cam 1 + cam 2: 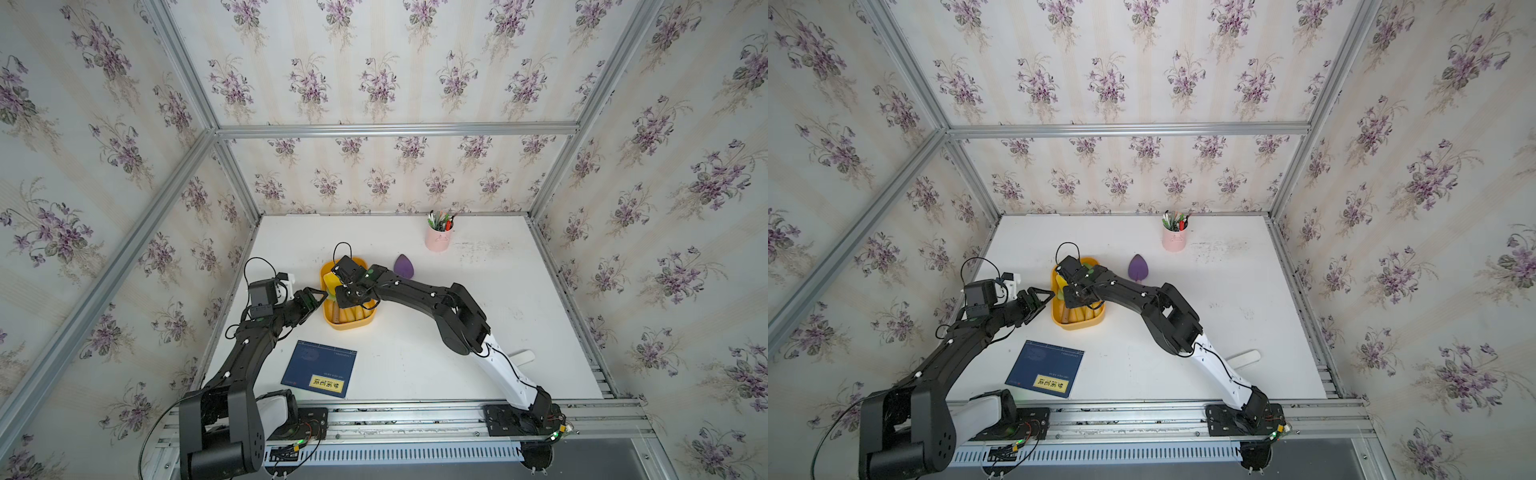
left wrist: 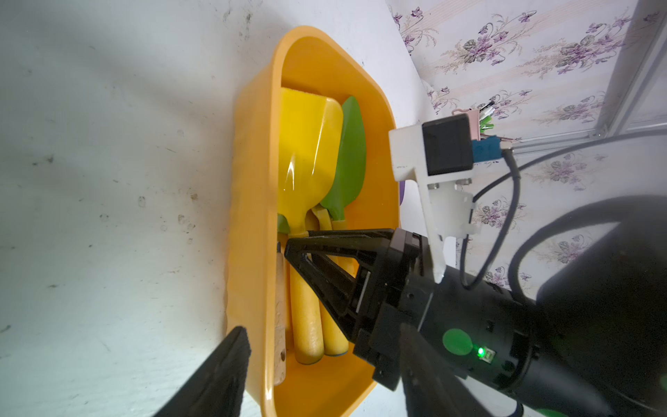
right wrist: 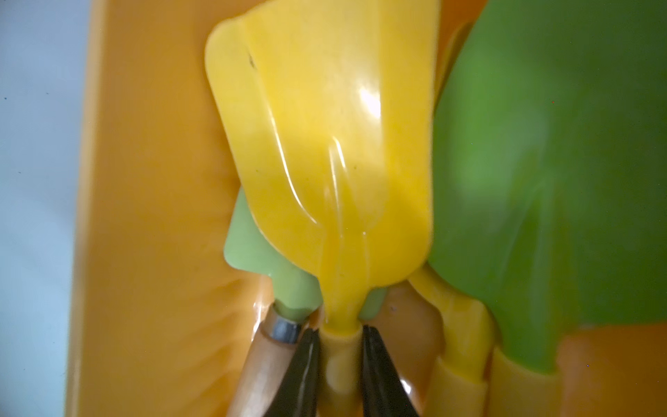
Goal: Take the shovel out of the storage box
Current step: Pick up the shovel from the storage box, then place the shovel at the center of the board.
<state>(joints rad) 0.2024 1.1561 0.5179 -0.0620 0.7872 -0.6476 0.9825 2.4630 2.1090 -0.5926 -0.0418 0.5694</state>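
- Shovel [image 3: 325, 144], the glossy yellow one, lying inside the storage box [image 3: 144, 180] on top of the other tools, scoop toward the far end, handle toward the robot's side. Not out of the box yet.
- right end effector [image 3: 339, 332] reaching down into the box and pinched tight on the shovel's neck, one black fingertip on each side, right at the scoop-handle joint.
- green trowel [image 2: 348, 159] right next to it, edge tucked under the yellow scoop.
- wooden-handled tool [image 2: 279, 317] with a pale green blade wedged underneath, along the box wall.
- left end effector [image 1: 319, 296] parked at the box's left long side, fingers spread well apart, nothing gripped. In its own wrist view, one finger outside the wall. Touching the rim or not: can't tell.
- Box sitting on the white bench [image 1: 415, 353], a bit left of the middle.
- purple leaf-shaped piece [image 1: 404, 266] flat on the bench near the box, just behind the right arm.
- pink cup [image 1: 438, 239] full of pens way back by the wall.
- blue booklet [image 1: 320, 370] near the front edge, apart from the box.
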